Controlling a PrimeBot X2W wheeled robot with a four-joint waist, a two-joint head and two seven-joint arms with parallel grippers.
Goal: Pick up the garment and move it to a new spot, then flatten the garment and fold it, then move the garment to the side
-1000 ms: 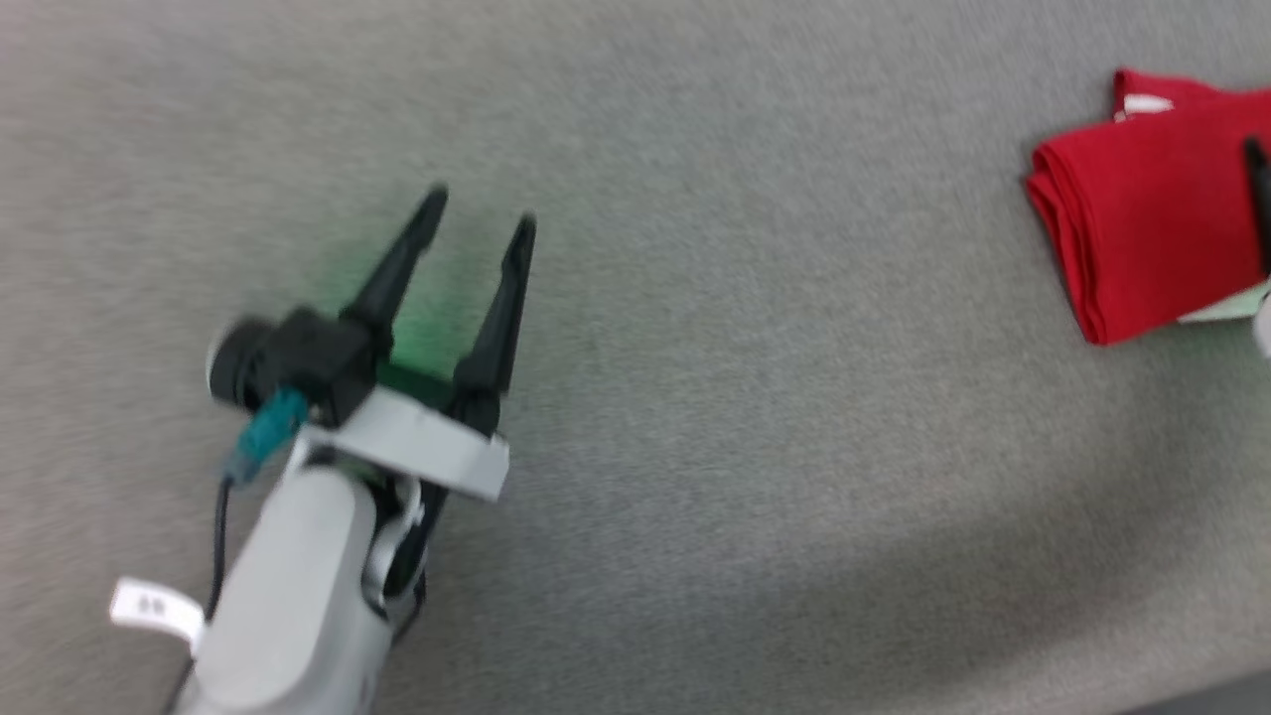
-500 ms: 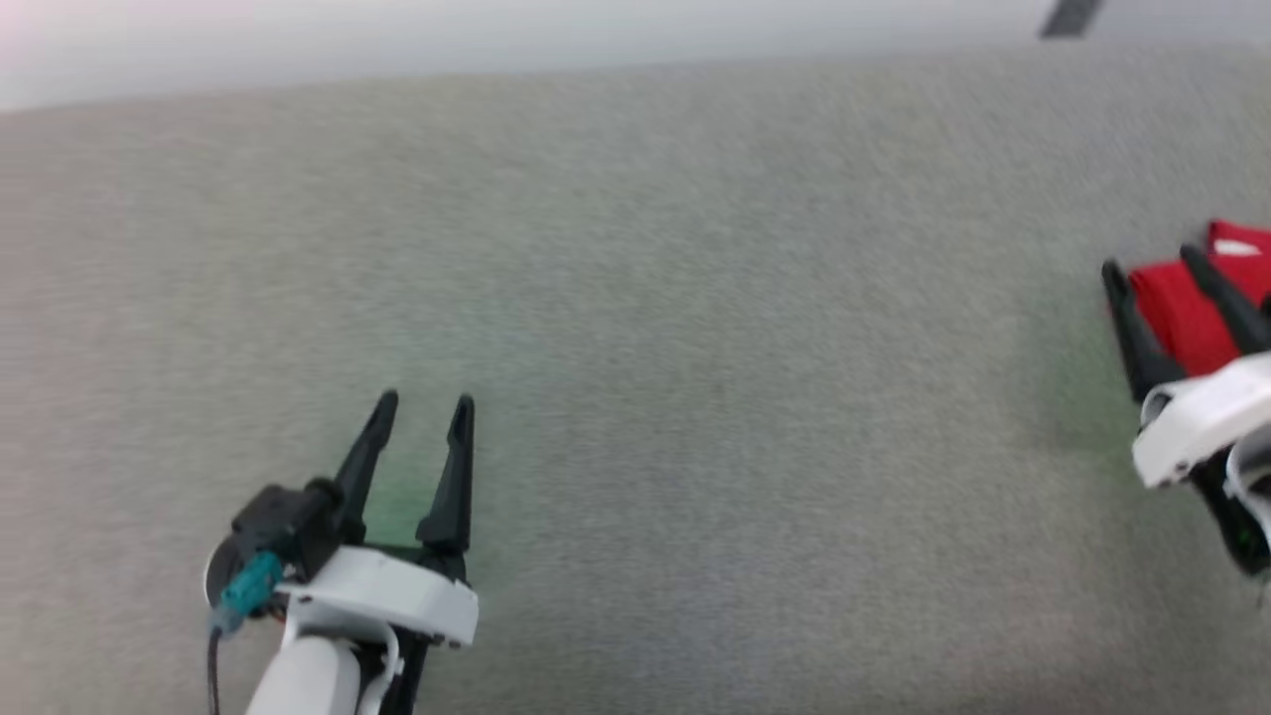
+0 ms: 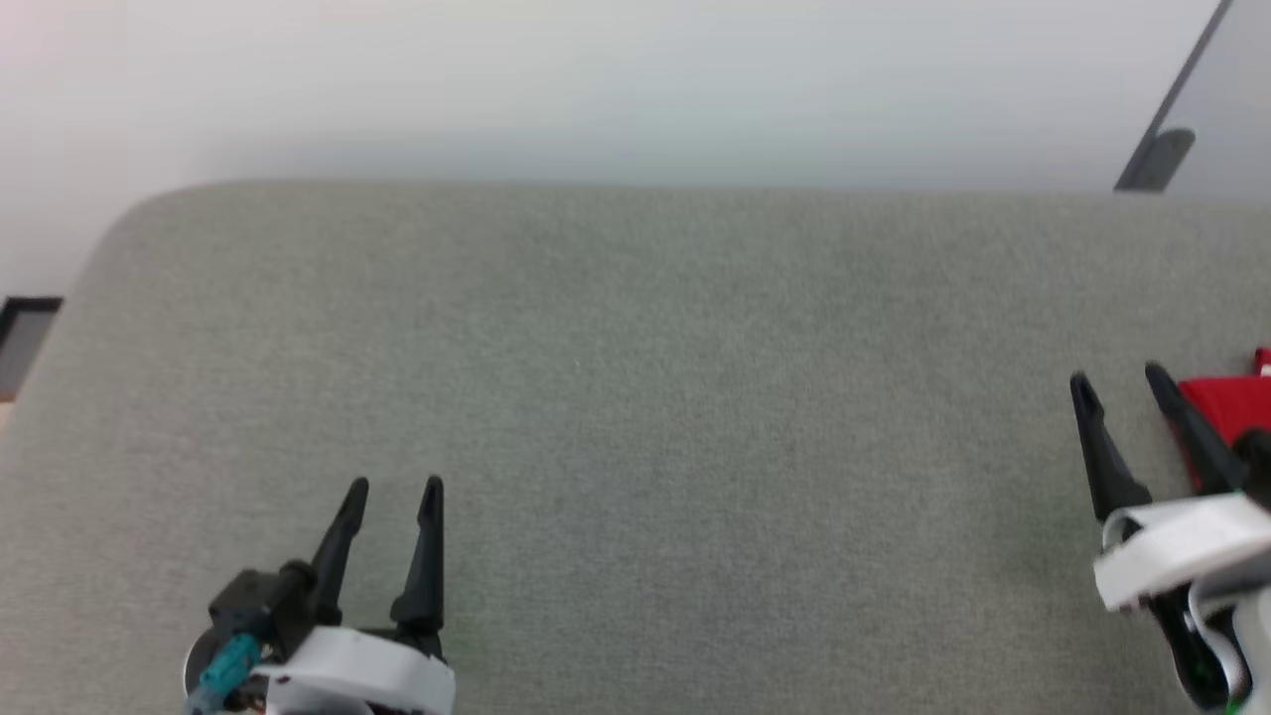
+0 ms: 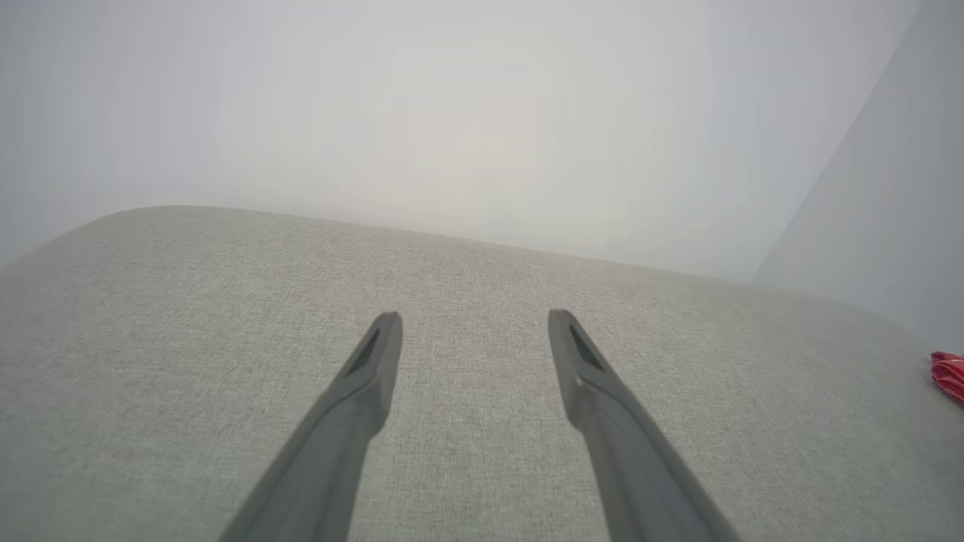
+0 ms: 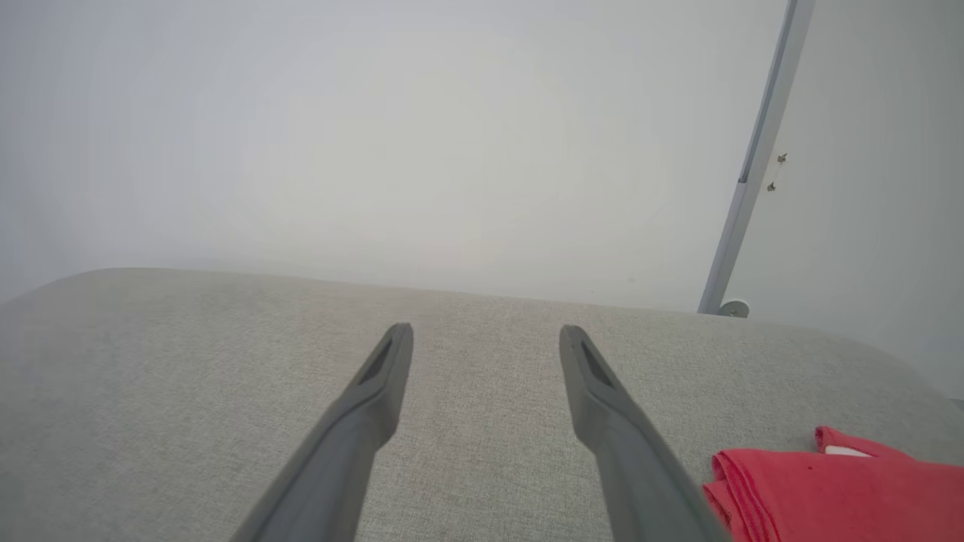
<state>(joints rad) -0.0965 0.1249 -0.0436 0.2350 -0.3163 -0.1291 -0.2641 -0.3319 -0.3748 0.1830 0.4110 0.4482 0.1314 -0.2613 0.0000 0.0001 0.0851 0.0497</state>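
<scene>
The garment lies folded into a red stack at the right edge of the grey surface, cut off by the head view's border. In the right wrist view the garment sits at the lower right, a bit of white trim at its top, just right of my right finger. My right gripper stands open and empty, its right finger crossing in front of the stack's left edge. Far to the left, my left gripper hovers open above bare fabric. The left wrist view catches a sliver of the garment at its right border.
The grey cushioned surface has a rounded far-left corner and ends against a pale wall. A grey post with a foot stands behind the right end. A dark object sits past the left edge.
The head camera has tilted up, bringing the wall and far edge into view. Both grippers now sit low in the picture, open throughout; the right one has drawn back off the folded garment.
</scene>
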